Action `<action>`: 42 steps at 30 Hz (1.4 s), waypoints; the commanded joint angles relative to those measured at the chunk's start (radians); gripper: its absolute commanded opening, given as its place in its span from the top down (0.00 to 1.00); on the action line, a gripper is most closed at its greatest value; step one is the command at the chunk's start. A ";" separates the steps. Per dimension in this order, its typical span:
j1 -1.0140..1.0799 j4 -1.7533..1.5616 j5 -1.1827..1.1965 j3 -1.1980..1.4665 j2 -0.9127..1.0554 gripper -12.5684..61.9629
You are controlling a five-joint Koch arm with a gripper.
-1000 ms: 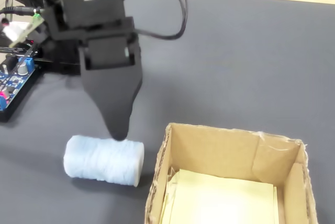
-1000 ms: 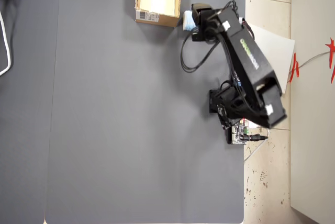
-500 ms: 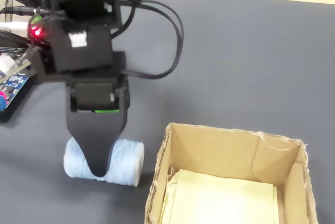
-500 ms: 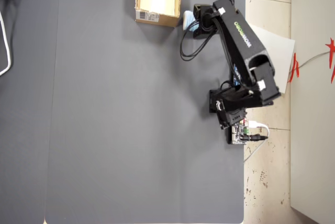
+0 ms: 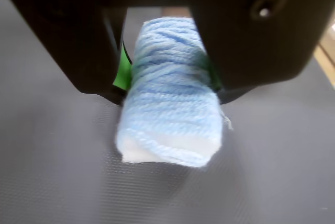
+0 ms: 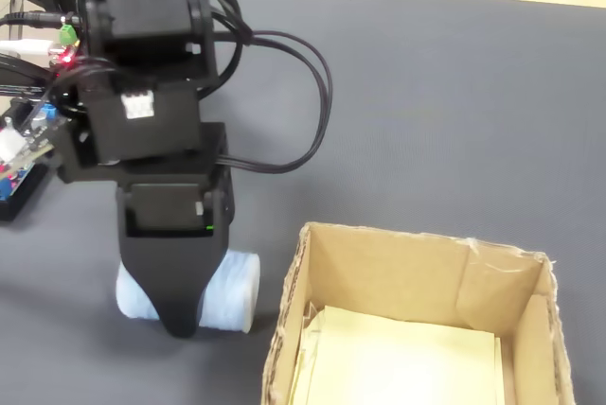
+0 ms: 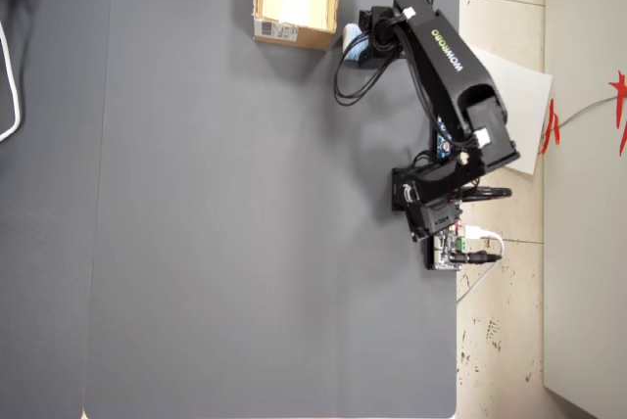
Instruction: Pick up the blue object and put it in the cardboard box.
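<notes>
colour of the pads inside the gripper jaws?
Bright green; a pad shows beside the blue object, clearest in the wrist view.

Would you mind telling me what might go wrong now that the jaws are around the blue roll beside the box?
The blue roll is soft yarn gripped around its middle, with both ends sticking out, so it may squash, tilt or slip when lifted. The box stands close beside it in the fixed view, so a low sideways carry might clip its near wall or push the box. A loose strand at the roll's edge could snag.
</notes>
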 commanded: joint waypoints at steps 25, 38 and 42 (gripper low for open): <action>-0.026 -0.710 0.164 0.249 0.419 0.69; -0.218 -0.787 0.123 0.110 0.411 0.69; -0.273 -0.819 0.127 0.043 0.382 0.69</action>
